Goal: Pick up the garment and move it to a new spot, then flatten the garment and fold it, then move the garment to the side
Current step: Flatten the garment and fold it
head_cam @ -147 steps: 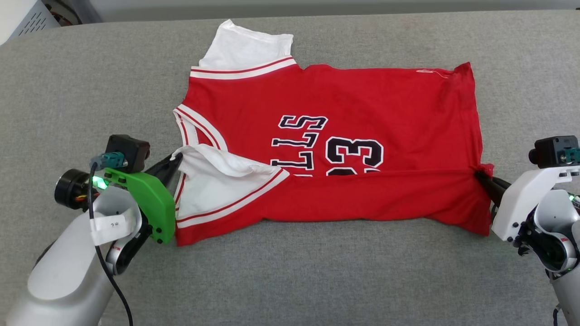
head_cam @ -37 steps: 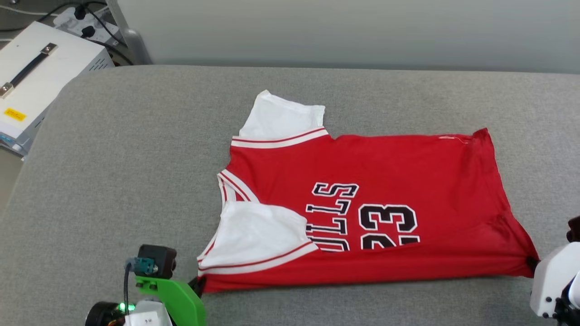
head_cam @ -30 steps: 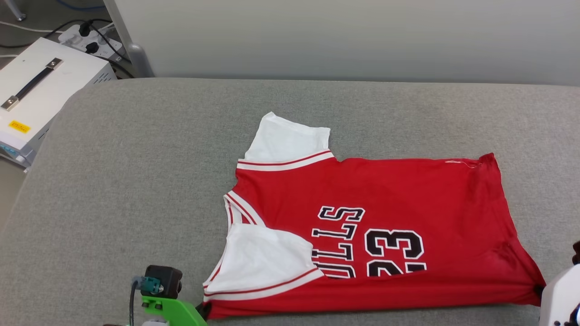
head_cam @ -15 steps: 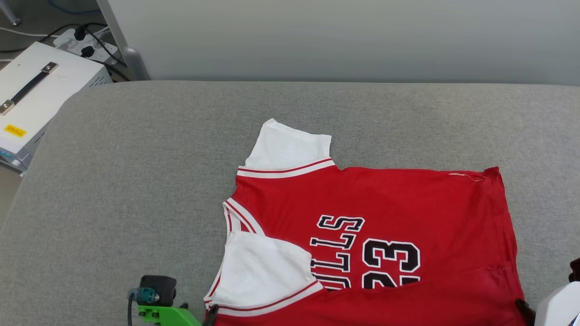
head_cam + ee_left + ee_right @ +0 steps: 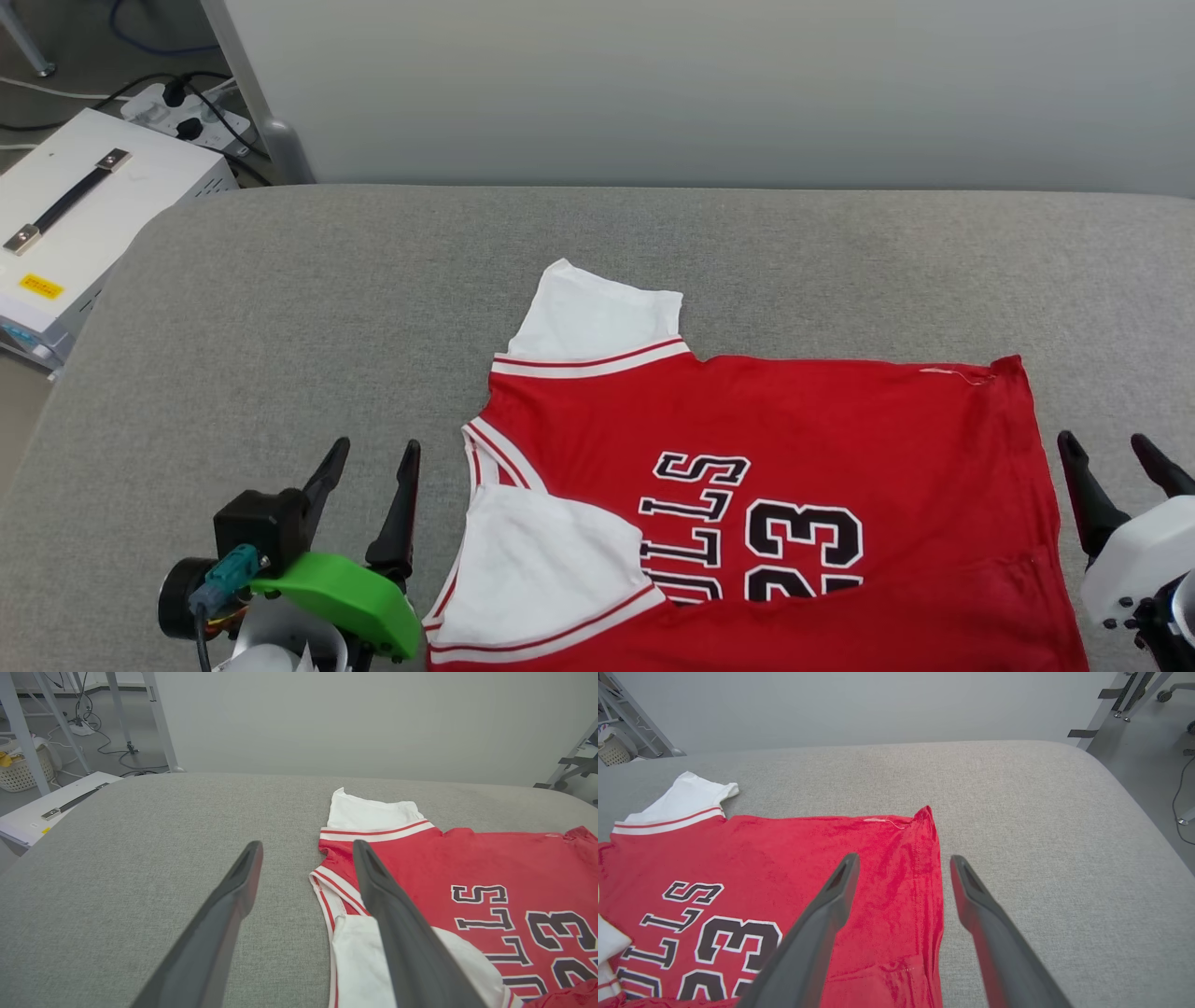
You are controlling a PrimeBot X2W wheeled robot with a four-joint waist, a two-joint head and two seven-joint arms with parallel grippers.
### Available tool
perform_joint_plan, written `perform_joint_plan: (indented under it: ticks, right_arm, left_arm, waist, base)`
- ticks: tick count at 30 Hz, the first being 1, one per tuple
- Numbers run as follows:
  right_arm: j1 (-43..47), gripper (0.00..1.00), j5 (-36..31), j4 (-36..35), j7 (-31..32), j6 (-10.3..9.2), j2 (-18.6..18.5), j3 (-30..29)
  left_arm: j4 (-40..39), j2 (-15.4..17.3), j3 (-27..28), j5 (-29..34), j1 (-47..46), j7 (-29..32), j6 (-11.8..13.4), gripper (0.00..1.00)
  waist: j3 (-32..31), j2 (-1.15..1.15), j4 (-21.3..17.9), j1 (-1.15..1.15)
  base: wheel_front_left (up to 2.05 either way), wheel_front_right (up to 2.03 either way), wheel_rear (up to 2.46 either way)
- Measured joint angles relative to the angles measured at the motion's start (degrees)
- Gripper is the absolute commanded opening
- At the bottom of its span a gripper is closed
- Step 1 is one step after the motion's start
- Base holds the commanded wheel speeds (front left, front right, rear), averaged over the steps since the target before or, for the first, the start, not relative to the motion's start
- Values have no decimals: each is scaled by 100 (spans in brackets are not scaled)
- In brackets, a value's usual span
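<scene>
The garment (image 5: 794,439) lies flat on the grey padded table (image 5: 280,308), collar to the left, with its black "BULLS 23" print facing up. Its near sleeve (image 5: 546,560) is folded in over the chest, and a red near strip covers the bottom of the print. The far white sleeve (image 5: 597,317) sticks out. My left gripper (image 5: 375,450) stands open just left of the collar, holding nothing. My right gripper (image 5: 1103,443) is open beside the hem, also holding nothing. In the left wrist view the left gripper (image 5: 307,847) frames the collar edge of the garment (image 5: 467,868). In the right wrist view the right gripper (image 5: 904,859) straddles the hem of the garment (image 5: 784,858).
A white box with a handle (image 5: 84,215) sits off the table's left edge, with a power strip and cables (image 5: 182,103) behind it. A pale wall (image 5: 709,84) runs along the far edge. Bare table surface stretches left and behind the garment.
Both grippers have let go of the garment's near edge, opened, and now stand apart from it with fingers pointing forward. The camera has also shifted.
</scene>
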Motion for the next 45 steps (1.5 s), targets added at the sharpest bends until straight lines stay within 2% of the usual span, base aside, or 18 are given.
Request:
perform_joint_plan:
  ticks: [6, 10, 17, 20, 24, 27, 32, 35, 41, 45]
  right_arm:
    - [-16, 100, -5, -93, -946, 0, 159, 322]
    - [-7, 100, -121, -74, -1451, 0, 235, 438]
    - [-87, 100, -197, 40, -1820, 0, 367, 631]
    - [-232, 100, -194, 49, -1928, 0, 366, 650]
    - [-413, 100, -194, 71, -2001, 0, 356, 742]
    - [-619, 100, -194, 51, -2078, -1, 360, 831]
    - [-1023, 100, -197, -54, -2224, -1, 433, 1037]
    - [-1157, 100, -199, -64, -2302, 0, 514, 1126]
    - [-1360, 100, -201, 10, -2451, 0, 611, 1299]
    - [-1455, 100, -193, 120, -2552, 0, 638, 1390]
  left_arm:
    - [65, -378, 433, 241, 8, -304, -51, 100]
    - [-59, -666, 694, 693, 29, -307, -367, 100]
    - [-135, -1023, 1102, 1259, 21, -308, -873, 100]
    - [-80, -1117, 1176, 1378, -154, -308, -1084, 100]
    - [300, -1053, 1045, 1452, -705, -148, -1327, 100]
    - [650, -876, 879, 1458, -1315, 713, -1456, 100]
    - [924, -648, 802, 1367, -2543, 1719, -1626, 100]
    - [1150, -459, 671, 1180, -3198, 2555, -1705, 100]
    - [1756, 1, 328, 614, -4424, 4434, -1768, 100]
    - [2006, 197, 98, 310, -4909, 5138, -1769, 100]
  waist:
    - [45, 0, -3, 0]
    - [128, 0, -11, 0]
    - [399, 0, -88, 0]
    - [575, 0, -138, 0]
    - [839, 0, -228, 0]
    - [1075, 0, -332, 0]
    - [1493, 0, -535, 0]
    - [1744, 0, -689, 1]
    - [2183, 0, -1050, 1]
    - [2394, 0, -1279, 1]
  base:
    - [0, 0, 0]
    - [0, 0, 0]
    - [0, 0, 0]
    - [0, 0, 0]
    - [0, 0, 0]
    - [0, 0, 0]
    - [0, 0, 0]
    - [0, 0, 0]
    - [0, 0, 0]
    - [0, 0, 0]
